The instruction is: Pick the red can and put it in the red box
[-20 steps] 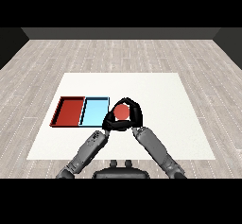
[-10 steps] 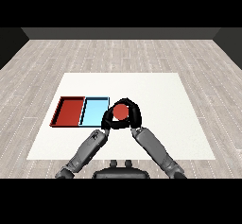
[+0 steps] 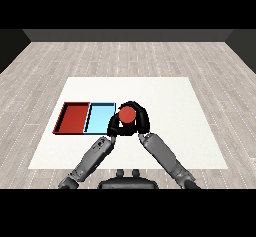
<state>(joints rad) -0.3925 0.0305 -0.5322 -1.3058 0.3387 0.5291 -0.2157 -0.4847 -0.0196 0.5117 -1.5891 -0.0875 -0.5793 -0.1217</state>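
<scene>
1. The red can [image 3: 127, 114] sits near the middle of the frame, just right of the light blue tray [image 3: 99, 119], its round red top facing up.
2. The right hand [image 3: 140, 120] has its black fingers curled round the can from above and from the right side, so it is clamped on the can.
3. The left hand [image 3: 114, 127] lies against the can's lower left side; whether its fingers are curled on the can or only resting beside it cannot be told, since the two black hands merge there.
4. The red tray [image 3: 73, 118] lies left of centre on the white bench [image 3: 175, 111], touching the light blue tray along one long side.
5. The can is outside both trays, near the right edge of the light blue one and well apart from the red one.
6. Both grey forearms come up from the lower edge of the frame and meet at the can.
</scene>
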